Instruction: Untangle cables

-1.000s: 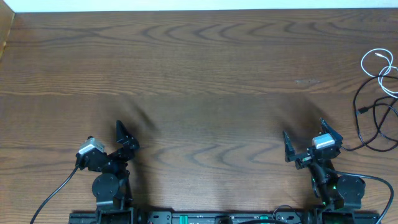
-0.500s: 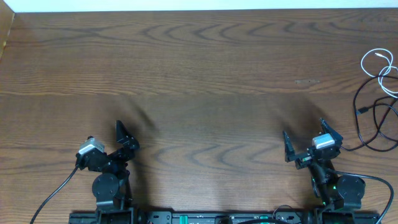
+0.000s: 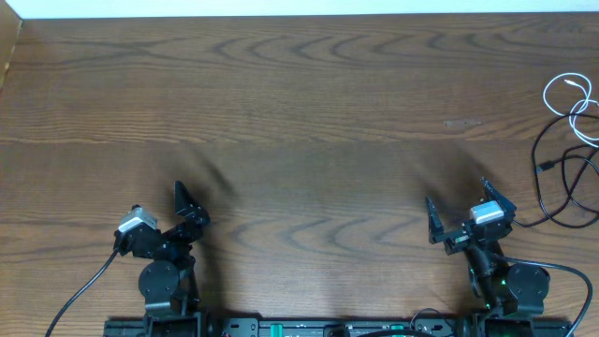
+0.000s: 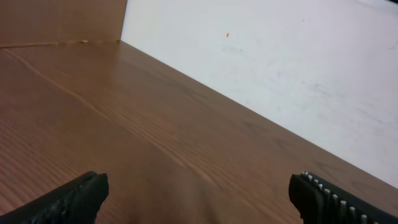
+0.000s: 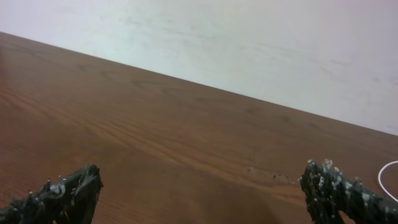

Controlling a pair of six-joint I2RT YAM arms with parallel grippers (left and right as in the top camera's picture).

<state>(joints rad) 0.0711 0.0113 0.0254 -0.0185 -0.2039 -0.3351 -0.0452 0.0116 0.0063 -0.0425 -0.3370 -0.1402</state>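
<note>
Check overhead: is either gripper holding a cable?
No, the left gripper and right gripper both stand open and empty, while the cables lie apart from them at the table edge.

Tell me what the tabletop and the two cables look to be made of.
Tabletop: wood or wood-look laminate, matte; brown grain bands run across it. White cable: thin cord, probably plastic-sheathed; it lies in soft loops. Black cable: likely the same, dull sheath, curving freely; too small to tell more.
</note>
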